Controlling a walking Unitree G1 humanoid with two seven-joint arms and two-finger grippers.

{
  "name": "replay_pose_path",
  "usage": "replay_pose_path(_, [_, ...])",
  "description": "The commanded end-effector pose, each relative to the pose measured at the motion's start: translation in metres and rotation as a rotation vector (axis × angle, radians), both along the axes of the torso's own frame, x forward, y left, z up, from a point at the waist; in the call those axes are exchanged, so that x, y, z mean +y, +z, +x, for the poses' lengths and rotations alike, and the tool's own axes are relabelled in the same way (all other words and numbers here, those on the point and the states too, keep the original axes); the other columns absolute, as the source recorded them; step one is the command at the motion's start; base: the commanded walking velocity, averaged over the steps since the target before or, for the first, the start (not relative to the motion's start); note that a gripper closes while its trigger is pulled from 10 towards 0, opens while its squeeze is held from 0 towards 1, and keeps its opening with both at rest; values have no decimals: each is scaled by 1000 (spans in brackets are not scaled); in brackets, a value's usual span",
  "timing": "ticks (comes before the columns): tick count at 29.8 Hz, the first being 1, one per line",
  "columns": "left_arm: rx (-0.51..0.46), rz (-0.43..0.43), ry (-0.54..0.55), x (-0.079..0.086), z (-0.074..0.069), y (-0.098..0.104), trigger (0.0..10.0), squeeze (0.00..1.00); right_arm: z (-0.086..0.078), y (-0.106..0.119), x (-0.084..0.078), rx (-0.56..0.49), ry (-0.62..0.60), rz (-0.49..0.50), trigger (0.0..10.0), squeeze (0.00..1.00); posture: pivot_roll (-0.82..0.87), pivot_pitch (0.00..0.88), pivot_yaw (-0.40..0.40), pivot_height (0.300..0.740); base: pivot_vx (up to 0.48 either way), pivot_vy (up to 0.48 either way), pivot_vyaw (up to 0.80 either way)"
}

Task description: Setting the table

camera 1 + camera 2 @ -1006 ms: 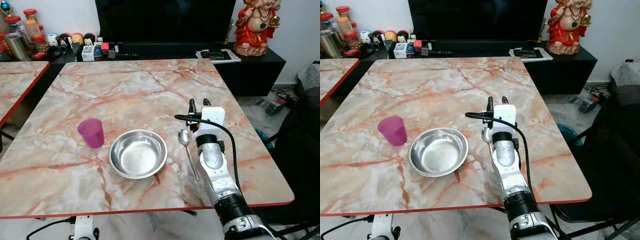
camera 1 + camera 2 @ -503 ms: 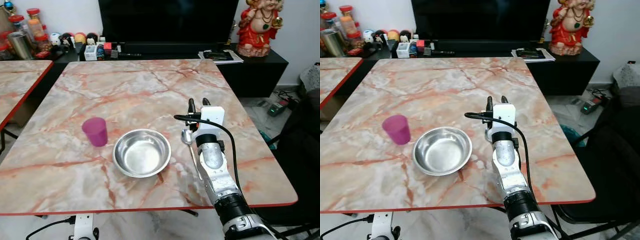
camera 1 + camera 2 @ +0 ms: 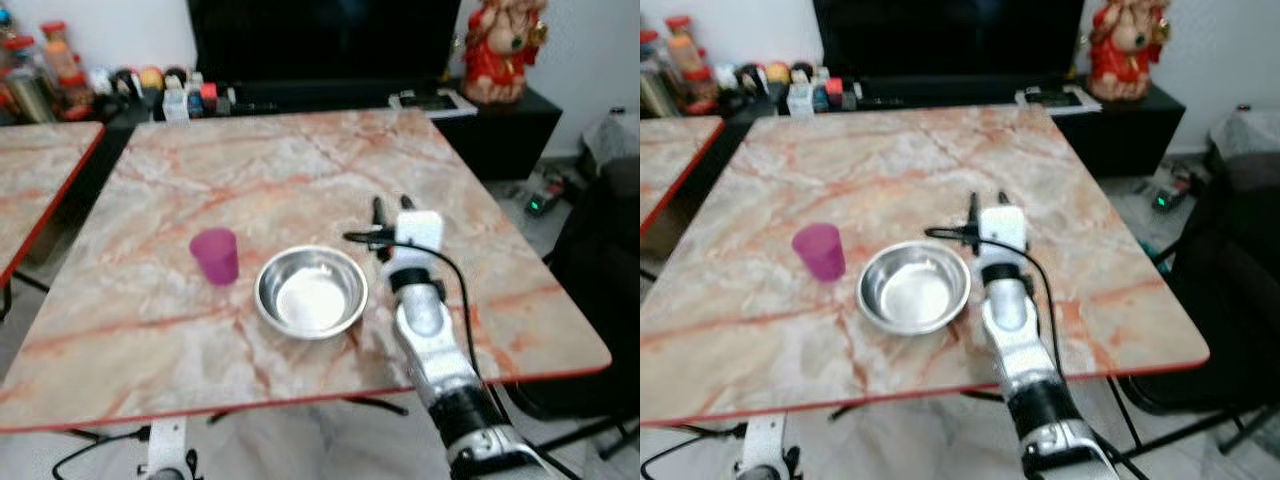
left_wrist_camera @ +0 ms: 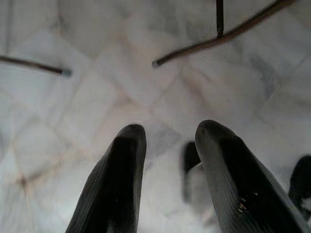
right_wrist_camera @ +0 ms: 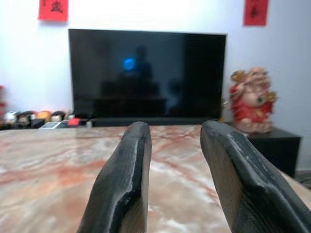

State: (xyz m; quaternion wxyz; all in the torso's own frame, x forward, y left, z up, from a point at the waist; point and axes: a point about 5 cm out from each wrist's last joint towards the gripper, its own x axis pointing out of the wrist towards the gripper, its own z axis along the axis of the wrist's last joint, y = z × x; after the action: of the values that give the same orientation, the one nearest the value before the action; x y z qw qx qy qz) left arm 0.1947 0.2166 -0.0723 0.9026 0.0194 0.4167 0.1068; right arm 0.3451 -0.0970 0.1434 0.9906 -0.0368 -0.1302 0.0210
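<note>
A steel bowl (image 3: 311,292) sits near the front of the marble table (image 3: 300,160), with a purple cup (image 3: 215,256) just to its left. My right gripper (image 3: 390,208) is held low over the table immediately right of the bowl. It points away from me and is open with nothing between its fingers; in its wrist view the gripper (image 5: 177,126) looks across the tabletop at a dark TV. My left gripper (image 4: 170,128) hangs open over the tiled floor below the table's front edge. The picture is blurred.
A second marble table (image 3: 40,170) stands at the left. Behind the table is a low black TV stand with small jars and toys (image 3: 150,85) and a red statue (image 3: 500,45). A dark chair (image 3: 600,250) stands at the right. Table legs (image 4: 218,34) cross the floor.
The whole view has pulled back and shifted, so the camera moved. My right arm has moved closer to the bowl, and the spoon beside it is now hidden behind the arm.
</note>
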Motion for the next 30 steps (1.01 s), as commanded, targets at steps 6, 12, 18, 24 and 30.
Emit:
replay_pose_path(6, [19, 31, -8, 11, -3, 0, 10000, 0, -3, 2, 14, -10, 30, 17, 10000, 0, -29, 0, 31, 740, 0, 386, 0])
replay_pose_path(12, [15, 33, -10, 11, -1, 2, 10000, 0, -2, 1, 12, -8, 22, 15, 10000, 0, -31, 0, 33, 740, 0, 386, 0])
replay_pose_path(18, [15, 30, -4, 10, -1, 1, 10000, 0, -2, 1, 11, -5, 17, 15, 10000, 0, -27, 0, 28, 740, 0, 386, 0])
replay_pose_path(24, [21, 25, 16, 10, -6, -1, 10000, 0, -3, 1, 11, -8, 0, -4, 10000, 0, -20, 0, 18, 740, 0, 388, 226])
replay_pose_path(30, [25, 23, 23, 10, -8, -2, 10000, 0, -2, 2, 11, -9, 16, 7, 10000, 0, -19, 0, 12, 740, 0, 386, 353])
